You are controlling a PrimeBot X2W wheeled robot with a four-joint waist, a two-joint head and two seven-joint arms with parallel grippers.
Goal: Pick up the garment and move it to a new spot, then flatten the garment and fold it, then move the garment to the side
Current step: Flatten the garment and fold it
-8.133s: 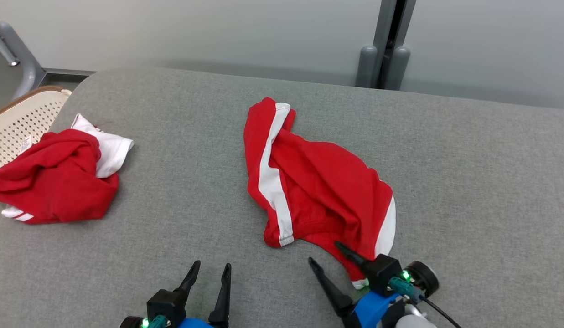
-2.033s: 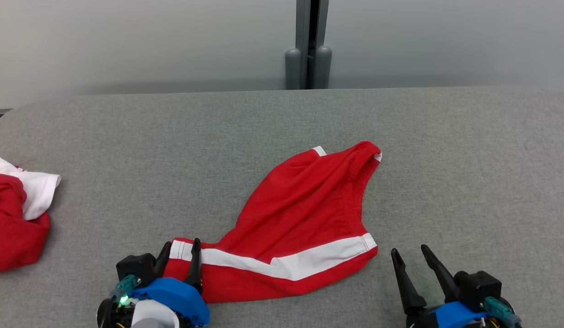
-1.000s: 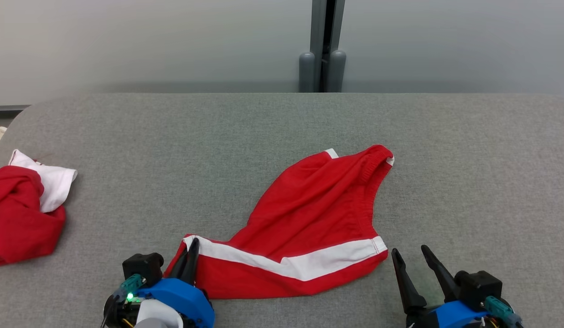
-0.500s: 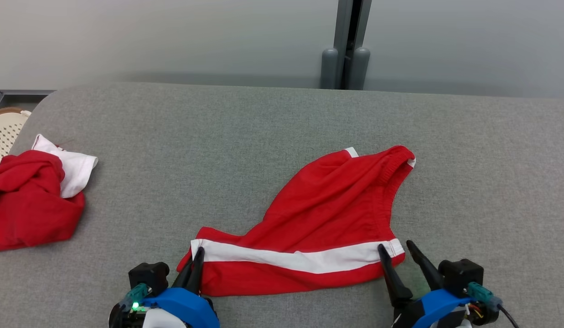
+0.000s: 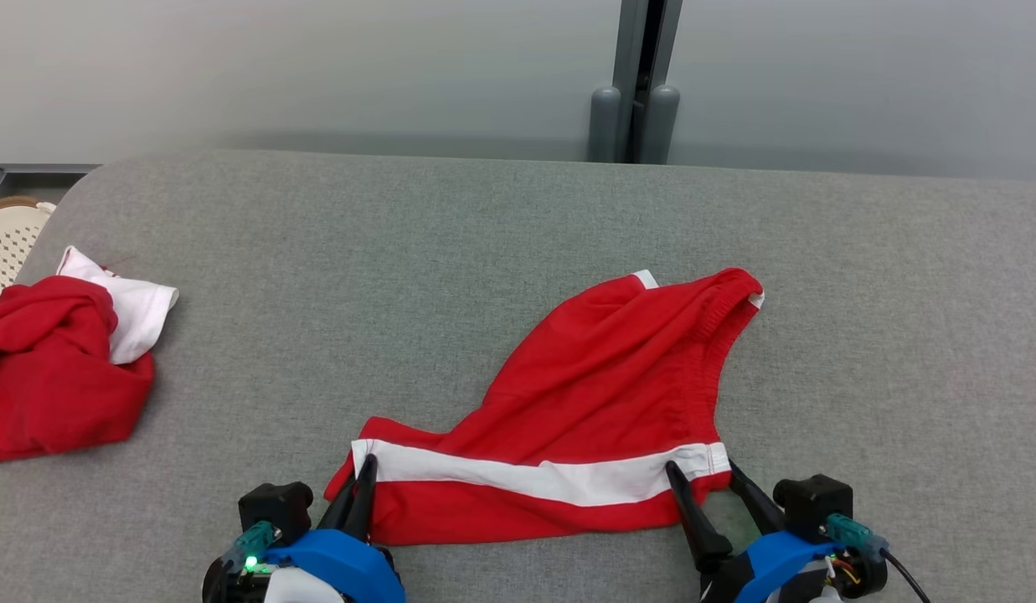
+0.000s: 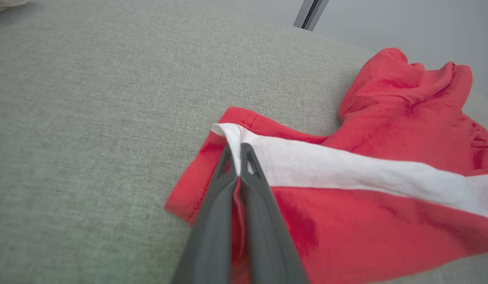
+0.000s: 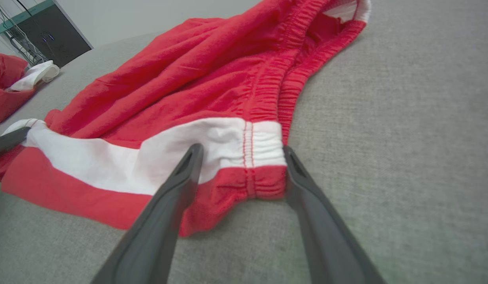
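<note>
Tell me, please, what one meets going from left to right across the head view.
Crumpled red and white garment → left gripper → red shorts → right gripper.

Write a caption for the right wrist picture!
Open right hand straddling the red shorts at the waistband corner.

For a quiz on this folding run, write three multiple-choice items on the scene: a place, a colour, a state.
1. The stripe on the shorts is: A blue; B white; C black.
2. On the table, the crumpled garment lies: A on the shorts; B far right; C near the left edge.
3. The right gripper is: A open astride the shorts' corner; B shut on it; C open, well clear.
Key: B, the band reads white; C, it sits far left; A, its fingers stand apart either side of the corner.
</note>
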